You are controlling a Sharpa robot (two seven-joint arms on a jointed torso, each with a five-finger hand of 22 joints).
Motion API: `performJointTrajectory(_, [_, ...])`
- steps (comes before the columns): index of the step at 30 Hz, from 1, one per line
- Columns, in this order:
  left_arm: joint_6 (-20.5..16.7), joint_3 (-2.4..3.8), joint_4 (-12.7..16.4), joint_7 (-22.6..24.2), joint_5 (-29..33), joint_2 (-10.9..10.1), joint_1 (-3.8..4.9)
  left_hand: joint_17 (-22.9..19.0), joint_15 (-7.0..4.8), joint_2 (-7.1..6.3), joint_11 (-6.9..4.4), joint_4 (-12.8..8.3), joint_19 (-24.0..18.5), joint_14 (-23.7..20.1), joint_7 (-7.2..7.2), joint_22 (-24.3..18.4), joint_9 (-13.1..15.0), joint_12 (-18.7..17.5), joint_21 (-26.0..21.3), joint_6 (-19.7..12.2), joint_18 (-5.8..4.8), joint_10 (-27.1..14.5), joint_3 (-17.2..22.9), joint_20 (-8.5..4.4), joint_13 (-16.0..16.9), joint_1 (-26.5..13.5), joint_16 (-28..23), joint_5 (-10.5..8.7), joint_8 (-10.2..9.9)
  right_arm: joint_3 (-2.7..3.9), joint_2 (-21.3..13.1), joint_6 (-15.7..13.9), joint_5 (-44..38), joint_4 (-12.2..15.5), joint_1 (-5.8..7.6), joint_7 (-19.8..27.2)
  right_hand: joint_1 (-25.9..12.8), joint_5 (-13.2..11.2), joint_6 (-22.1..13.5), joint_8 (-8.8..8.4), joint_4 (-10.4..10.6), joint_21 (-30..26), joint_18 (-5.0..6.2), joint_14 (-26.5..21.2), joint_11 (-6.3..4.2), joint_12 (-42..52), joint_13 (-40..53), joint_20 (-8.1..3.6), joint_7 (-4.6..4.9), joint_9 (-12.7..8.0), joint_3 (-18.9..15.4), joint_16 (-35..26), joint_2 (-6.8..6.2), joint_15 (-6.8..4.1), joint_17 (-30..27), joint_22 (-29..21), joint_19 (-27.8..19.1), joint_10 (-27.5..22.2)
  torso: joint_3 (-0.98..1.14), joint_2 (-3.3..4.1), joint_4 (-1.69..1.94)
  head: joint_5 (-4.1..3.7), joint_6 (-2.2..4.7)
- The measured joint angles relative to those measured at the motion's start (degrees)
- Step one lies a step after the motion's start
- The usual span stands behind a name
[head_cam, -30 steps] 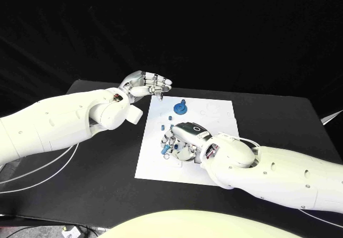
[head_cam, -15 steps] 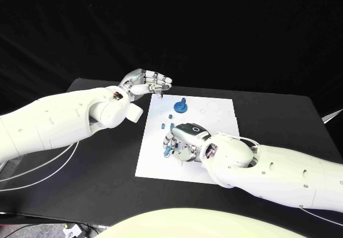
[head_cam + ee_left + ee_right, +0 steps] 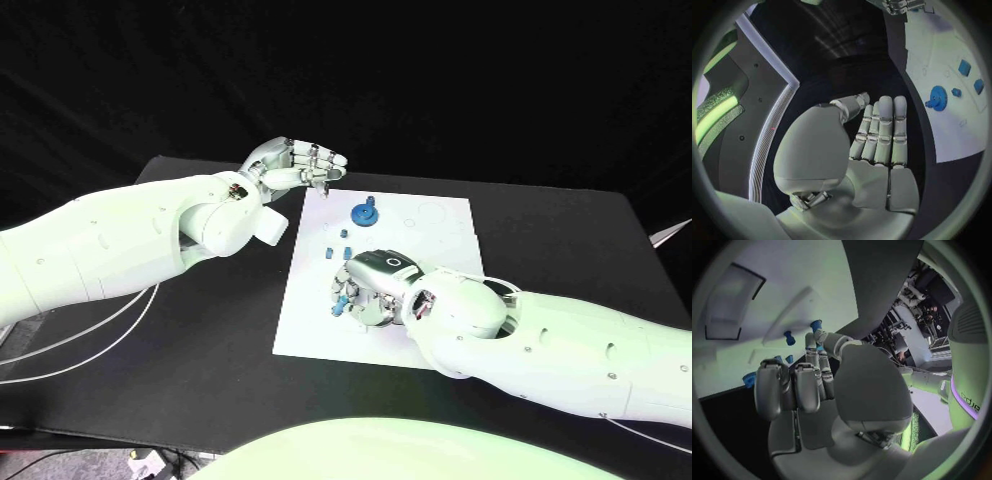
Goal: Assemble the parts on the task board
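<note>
Black cloth hung behind the black counter point(image 3: 173, 330), where the white task board point(image 3: 433, 225) lay. Small blue parts point(image 3: 346, 240) and a blue gear point(image 3: 365, 213) sat on it: light, hard, probably slippery plastic, best pinched by the sides. Over the board's near half, the right robot hand point(image 3: 372, 290) had curled lower since a second ago; whether it held anything I couldn't tell. Beside the far corner the left robot hand point(image 3: 300, 167) hung with fingers curled, holding nothing.

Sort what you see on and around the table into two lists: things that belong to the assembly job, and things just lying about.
Job: task board; blue gear; small blue parts; right hand, over the board; left hand, holding nothing.

Lying about: white cables beside the black table.
</note>
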Motion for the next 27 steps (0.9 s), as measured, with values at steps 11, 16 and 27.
performJointTrajectory(11, [0.0, 0.0, 0.02, 0.0, 0.01, -0.04, 0.0, 0.0, 0.0, 0.0, 0.0, 0.0, 0.0, 0.0, 0.0, 0.0, 0.0, 0.0, 0.0, 0.0, 0.0, 0.0, 0.0, 0.0, 0.0, 0.0, 0.0, 0.0, 0.0, -0.11, 0.62, 0.7, -0.52, -0.17, -0.14, -1.01, 0.02, 0.17, -0.01, 0.0, -0.07, 0.0, 0.0, 0.0, -0.17, -0.08, -0.01, 0.0, 0.01, 0.03, -0.07, 0.0, 0.02, 0.0, -0.12, 0.05, 0.0, 0.23, -0.03, -0.03, 0.03, -0.05, -0.19])
performJointTrajectory(16, [0.0, 0.0, 0.03, -0.02, 0.01, -0.05, 0.0, -0.07, 0.0, 0.0, 0.0, 0.0, 0.0, 0.0, 0.0, 0.0, 0.01, 0.0, 0.0, 0.0, 0.0, 0.0, 0.0, 0.0, -0.08, 0.0, 0.0, 0.0, 0.0, -0.24, 0.91, 0.97, -0.56, -0.15, -0.14, -1.13, -0.05, 0.21, -0.33, 0.01, -0.3, -0.67, 0.0, 0.01, -0.11, -0.67, 0.2, 0.0, 0.33, 0.04, 0.16, 0.0, 0.06, 0.01, -0.68, 0.04, 0.0, 0.31, -0.07, -0.03, 0.02, -0.05, -0.22])
performJointTrajectory(27, [0.0, 0.0, 0.05, -0.03, 0.02, -0.07, 0.0, -0.06, 0.0, 0.0, 0.0, 0.0, 0.0, 0.0, 0.0, 0.0, 0.01, -0.01, 0.0, 0.0, 0.0, 0.0, 0.0, 0.0, -0.08, 0.0, 0.0, 0.0, 0.0, -0.46, 1.01, 1.06, 0.06, -0.18, -0.22, -1.13, -6.66, 2.14, -9.48, -5.05, 0.82, -1.82, 0.0, 0.08, -0.31, -2.0, 0.65, 0.0, 1.29, 2.58, -2.38, -0.21, -3.47, 0.31, -0.99, 0.04, 0.0, -1.4, -0.06, -0.07, 0.01, -0.14, -0.25])
